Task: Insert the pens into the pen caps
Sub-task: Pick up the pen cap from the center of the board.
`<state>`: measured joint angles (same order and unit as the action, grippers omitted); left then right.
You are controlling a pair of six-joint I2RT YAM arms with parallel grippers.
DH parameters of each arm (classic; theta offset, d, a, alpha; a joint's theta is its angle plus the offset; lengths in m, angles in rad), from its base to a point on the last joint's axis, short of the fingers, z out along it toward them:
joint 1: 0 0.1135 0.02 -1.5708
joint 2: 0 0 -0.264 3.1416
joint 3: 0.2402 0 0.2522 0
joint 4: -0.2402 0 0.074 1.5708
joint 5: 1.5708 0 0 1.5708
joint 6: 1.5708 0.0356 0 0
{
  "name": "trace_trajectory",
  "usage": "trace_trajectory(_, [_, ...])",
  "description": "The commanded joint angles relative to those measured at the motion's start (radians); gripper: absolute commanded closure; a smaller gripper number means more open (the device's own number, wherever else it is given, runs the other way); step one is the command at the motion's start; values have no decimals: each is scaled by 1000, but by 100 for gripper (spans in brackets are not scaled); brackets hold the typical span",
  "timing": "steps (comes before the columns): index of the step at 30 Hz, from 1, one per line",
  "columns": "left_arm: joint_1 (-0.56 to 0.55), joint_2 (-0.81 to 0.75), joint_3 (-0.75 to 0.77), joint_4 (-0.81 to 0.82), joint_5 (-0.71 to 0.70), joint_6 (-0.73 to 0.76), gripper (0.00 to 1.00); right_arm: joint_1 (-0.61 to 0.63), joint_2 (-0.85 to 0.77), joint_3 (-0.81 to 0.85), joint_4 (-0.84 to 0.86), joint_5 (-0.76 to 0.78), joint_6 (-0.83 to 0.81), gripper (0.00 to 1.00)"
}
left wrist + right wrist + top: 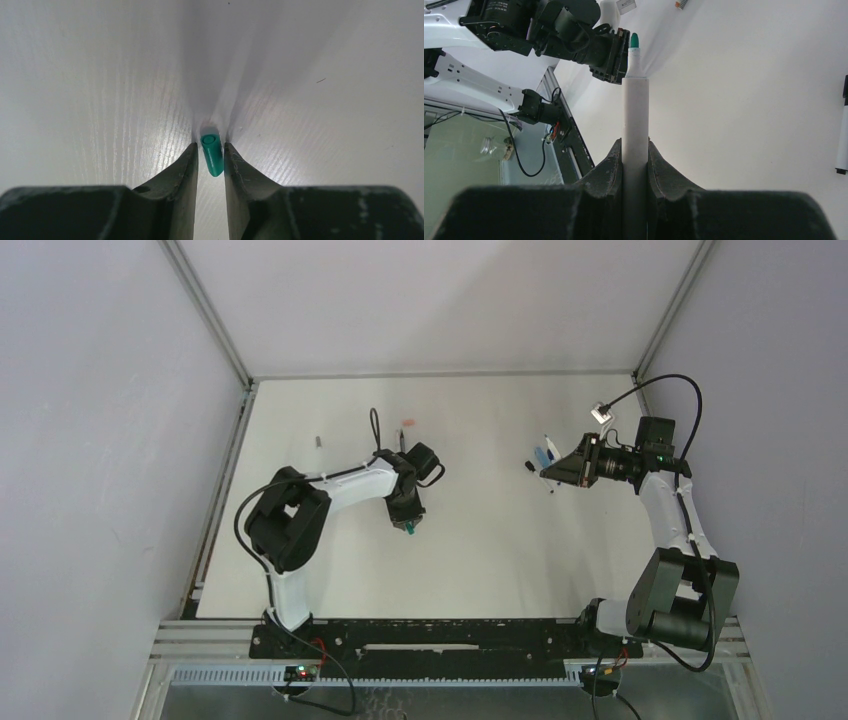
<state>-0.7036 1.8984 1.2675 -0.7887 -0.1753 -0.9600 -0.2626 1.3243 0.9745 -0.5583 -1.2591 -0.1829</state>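
Observation:
A teal pen cap (pixel 212 152) lies on the white table (pixel 100 90), slightly tilted, between the tips of my left gripper (pixel 210 146). The jaws are still part open at its sides. From above, that gripper (pixel 407 527) points down at the table's middle. My right gripper (pixel 635 145) is shut on a white pen (pixel 635 105) whose bare teal tip (pixel 634 41) points towards the left arm. In the top view it (pixel 556 472) hovers at the right, beside more pens (pixel 545 453) and a black cap (pixel 527 466) lying on the table.
A salmon-pink cap (pixel 407 423) and a small grey battery (pixel 318 440) lie at the back left. A white pen with black ends (pixel 842 140) lies at the right edge of the right wrist view. Grey walls close in on both sides.

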Motion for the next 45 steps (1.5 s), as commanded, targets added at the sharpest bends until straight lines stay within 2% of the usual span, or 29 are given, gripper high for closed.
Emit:
trace_trajectory(1, [4, 37, -7, -23, 37, 11, 71, -7, -10, 0, 8, -28, -29, 100])
trace_trajectory(5, [4, 61, -5, -28, 32, 10, 73, -9, -11, 1, 8, -31, -29, 100])
trace_trajectory(9, [7, 93, -5, -25, 26, 21, 83, -12, -14, 1, 8, -34, -29, 100])
trace_trajectory(14, [14, 88, -19, -7, 3, 50, 99, -15, -17, 1, 7, -41, -27, 100])
trace_trajectory(18, [17, 24, -46, 36, -21, 83, 100, -14, -17, 1, 6, -55, -26, 100])
trace_trajectory(26, [18, -213, -185, 210, -14, 155, 100, 80, -31, 94, -150, -24, -166, 100])
trace_trajectory(31, [18, -327, -254, 260, -9, 197, 100, 207, -71, 186, -286, 21, -389, 100])
trace_trajectory(35, [17, -465, -332, 361, 18, 228, 100, 354, -119, 217, -350, 59, -582, 100])
trace_trajectory(39, [17, -628, -433, 519, 49, 243, 100, 481, -173, 217, -316, 120, -664, 100])
trace_trajectory(45, [15, -931, -617, 794, 62, 245, 100, 626, -233, 217, -75, 219, -544, 100])
